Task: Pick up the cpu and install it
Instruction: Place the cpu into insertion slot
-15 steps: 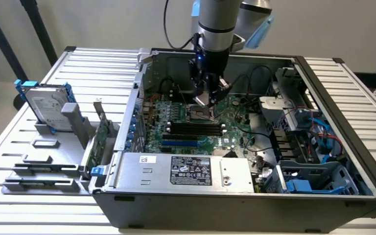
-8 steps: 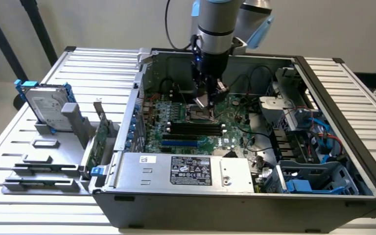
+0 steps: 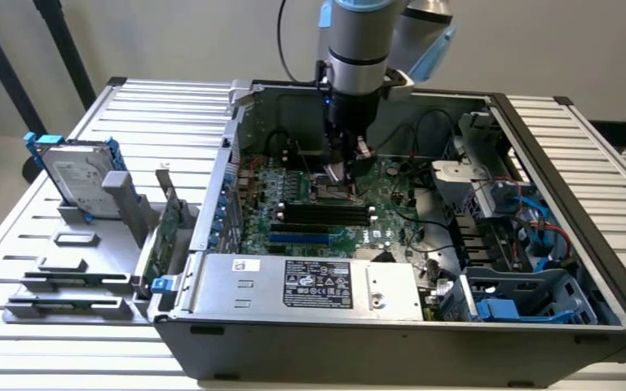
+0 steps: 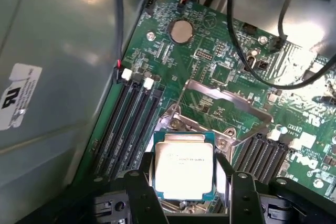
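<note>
Slatted table (image 3: 601,163) carries an open computer case (image 3: 400,350), lying on its side in the middle of the exterior view. Arm (image 3: 357,49) comes straight down from the top centre of the frame into the case. Silver box with black label (image 3: 237,285) sits along the near wall of the case. A hard drive with blue brackets (image 3: 74,175) stands upright in a grey fixture at the exterior view's left, outside the case. Green motherboard (image 3: 324,224) covers the case floor, and the gripper (image 3: 341,173) is low over its centre. In the wrist view, two black fingers (image 4: 140,187) flank opposite edges of the cpu (image 4: 184,163): the jaws are closed to the chip's width, pinching it (no gap seen on either side). The cpu is level, metal top up, directly over the socket (image 4: 173,123), whose load plate (image 4: 226,98) is swung open. Whether the chip already touches the socket I cannot tell. Black memory slots (image 4: 131,119) run just beside the socket.
</note>
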Controlling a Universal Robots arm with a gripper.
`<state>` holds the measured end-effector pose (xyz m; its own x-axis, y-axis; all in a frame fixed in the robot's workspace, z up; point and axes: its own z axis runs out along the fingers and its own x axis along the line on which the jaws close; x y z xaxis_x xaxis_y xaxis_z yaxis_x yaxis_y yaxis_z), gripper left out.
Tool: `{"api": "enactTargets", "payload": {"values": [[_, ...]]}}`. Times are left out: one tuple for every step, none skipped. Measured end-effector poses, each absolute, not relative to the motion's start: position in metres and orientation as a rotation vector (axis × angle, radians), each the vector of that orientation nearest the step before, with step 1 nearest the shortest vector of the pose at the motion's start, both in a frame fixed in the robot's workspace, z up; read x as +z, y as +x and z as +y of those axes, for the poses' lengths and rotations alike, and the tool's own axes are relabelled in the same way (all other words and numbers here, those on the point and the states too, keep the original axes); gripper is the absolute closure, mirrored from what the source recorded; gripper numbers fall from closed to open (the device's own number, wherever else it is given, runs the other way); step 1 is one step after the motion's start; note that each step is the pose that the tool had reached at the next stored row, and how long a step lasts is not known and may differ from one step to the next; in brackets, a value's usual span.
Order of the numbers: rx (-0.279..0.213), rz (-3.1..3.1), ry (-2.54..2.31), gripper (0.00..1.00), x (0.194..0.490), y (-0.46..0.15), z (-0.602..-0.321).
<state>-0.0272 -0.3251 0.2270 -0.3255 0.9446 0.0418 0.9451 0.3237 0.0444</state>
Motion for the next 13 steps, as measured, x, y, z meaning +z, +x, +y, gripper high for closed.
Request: {"api": "enactTargets", "payload": {"values": [[-0.095, -2.534, -1.841, 0.45, 0.2262, -0.0272, -0.3251], [-0.095, -2.517, -1.866, 0.45, 0.2255, -0.0272, -0.3251], [-0.095, -2.500, -1.889, 0.45, 0.2248, -0.0272, -0.3251], [-0.095, -2.484, -1.911, 0.45, 0.2241, -0.0272, -0.3250], [-0.095, -2.467, -1.934, 0.45, 0.2235, -0.0272, -0.3250], [-0.095, -2.450, -1.956, 0.45, 0.2229, -0.0272, -0.3251], [-0.095, -2.433, -1.978, 0.45, 0.2224, -0.0272, -0.3251], [-0.095, -2.416, -1.999, 0.45, 0.2219, -0.0272, -0.3251], [-0.095, -2.400, -2.018, 0.45, 0.2216, -0.0272, -0.3251], [-0.094, -2.384, -2.037, 0.45, 0.2212, -0.0272, -0.3251], [-0.094, -2.370, -2.054, 0.45, 0.2210, -0.0272, -0.3251], [-0.093, -2.357, -2.069, 0.45, 0.2208, -0.0272, -0.3251], [-0.092, -2.345, -2.082, 0.45, 0.2206, -0.0273, -0.3251]]}}
